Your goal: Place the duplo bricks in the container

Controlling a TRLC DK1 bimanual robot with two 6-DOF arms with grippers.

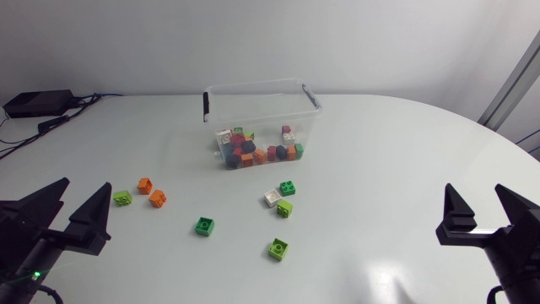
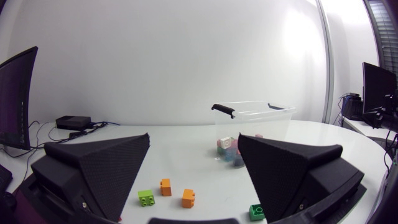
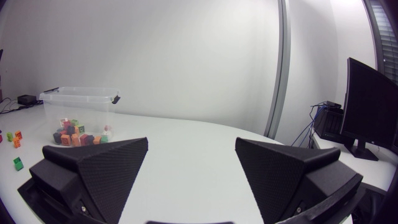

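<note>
Clear container (image 1: 261,108), upright, long axis left-right, loose bricks (image 1: 203,225) in front

open-topped container (image 1: 253,85), at least 9 loose bricks (image 1: 204,225) scattered before it, wide gaps between some

- Surface (image 1: 396,169): white and smooth, with a rounded edge at the far right.
- Black box (image 1: 38,102): flat, lying on the surface at its far left corner.
- Cables (image 1: 89,100): dark, trailing from the box along the far left edge.
</note>
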